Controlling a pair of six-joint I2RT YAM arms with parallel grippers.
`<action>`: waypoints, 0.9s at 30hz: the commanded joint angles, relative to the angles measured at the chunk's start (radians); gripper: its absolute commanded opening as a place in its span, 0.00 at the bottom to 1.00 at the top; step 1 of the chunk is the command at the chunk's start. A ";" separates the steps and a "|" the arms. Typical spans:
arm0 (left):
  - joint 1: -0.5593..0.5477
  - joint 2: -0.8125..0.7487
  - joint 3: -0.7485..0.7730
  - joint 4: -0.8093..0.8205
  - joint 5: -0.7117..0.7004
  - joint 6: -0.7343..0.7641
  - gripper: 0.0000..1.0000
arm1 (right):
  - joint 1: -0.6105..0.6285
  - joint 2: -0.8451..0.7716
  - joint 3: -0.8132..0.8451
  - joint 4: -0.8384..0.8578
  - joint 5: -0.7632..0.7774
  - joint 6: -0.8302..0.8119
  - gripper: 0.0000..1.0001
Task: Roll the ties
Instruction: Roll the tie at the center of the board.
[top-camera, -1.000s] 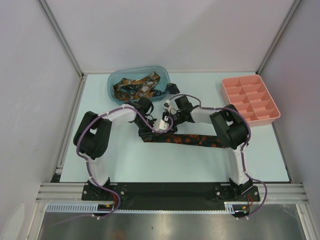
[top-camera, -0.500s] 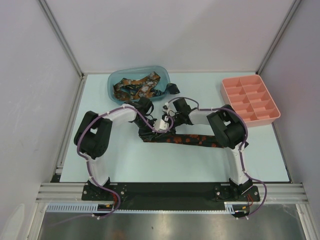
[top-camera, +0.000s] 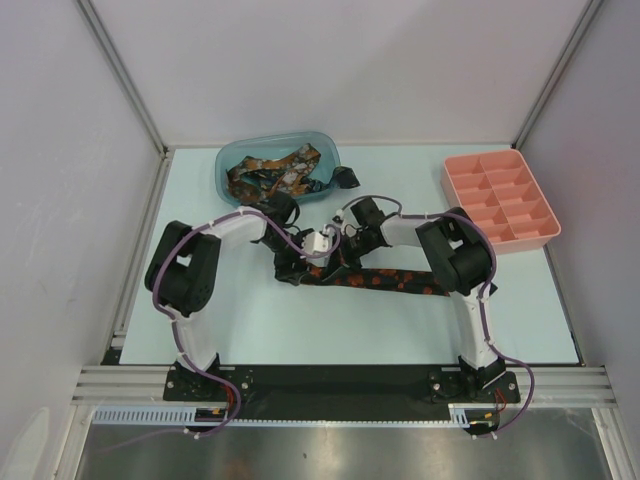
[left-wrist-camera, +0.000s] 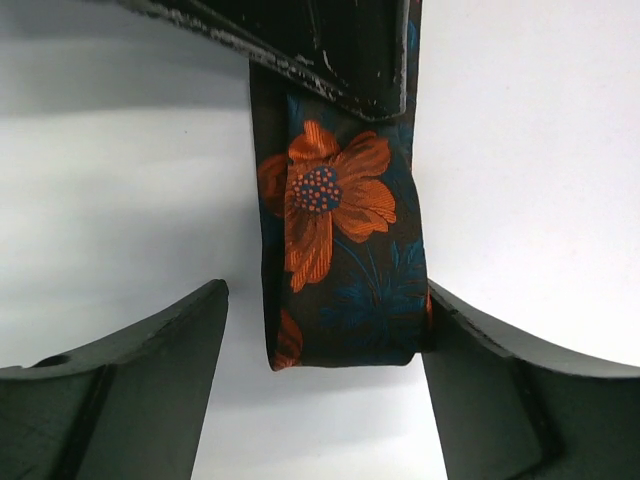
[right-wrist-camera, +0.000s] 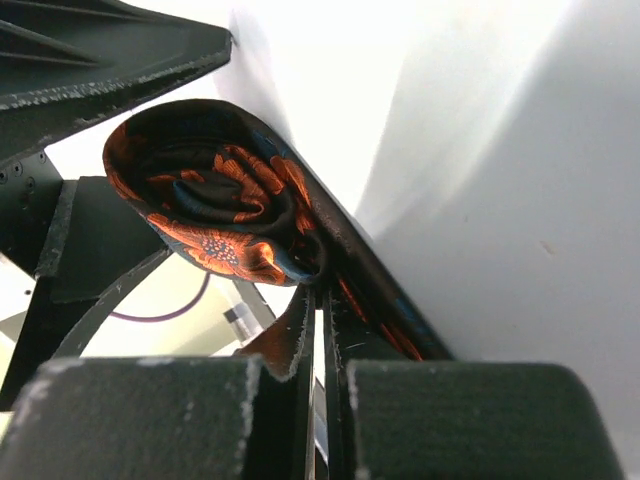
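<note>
In the top view, a dark tie (top-camera: 385, 280) blotched with orange is laid flat across the tabletop (top-camera: 250, 330), stretched from the middle toward the right. The left arm (top-camera: 235, 228) and the right arm (top-camera: 410, 232) meet over its left end, and the fabric there is hidden beneath them. More ties (top-camera: 270, 175) are heaped in a blue bin (top-camera: 221, 168) at the back. A pink divided tray (top-camera: 500, 200) stands well apart at the back right.

In the left wrist view, the folded end of the tie (left-wrist-camera: 345, 250) lies on the tabletop between the left fingers (left-wrist-camera: 130, 390). These are spread wide apart. The finger on the right of the picture seems to touch the fabric's edge, while the other is clear of it, so nothing is gripped here.

In the right wrist view, the right fingers (right-wrist-camera: 470, 420) are pressed together with a thin layer of the tie pinched between them. A small coil (right-wrist-camera: 215, 215) is already wound just beyond their tips.

The fabric is judged to be light, limp and fairly slippery, with no stiffness to hold its shape. The coil would probably spring loose if it were let go. It is best grasped across its full width, on the wound part rather than the flat tail, and the tail should be drawn straight while further turns are added.
</note>
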 joint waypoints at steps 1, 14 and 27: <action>-0.011 -0.018 0.008 0.039 0.041 -0.037 0.79 | -0.001 0.030 0.039 -0.077 0.068 -0.083 0.00; -0.109 -0.030 0.092 0.012 0.125 -0.070 0.47 | 0.021 0.071 0.097 -0.108 0.069 -0.099 0.00; -0.198 0.111 0.192 -0.059 0.025 -0.088 0.38 | 0.019 0.016 0.059 -0.045 0.023 -0.095 0.00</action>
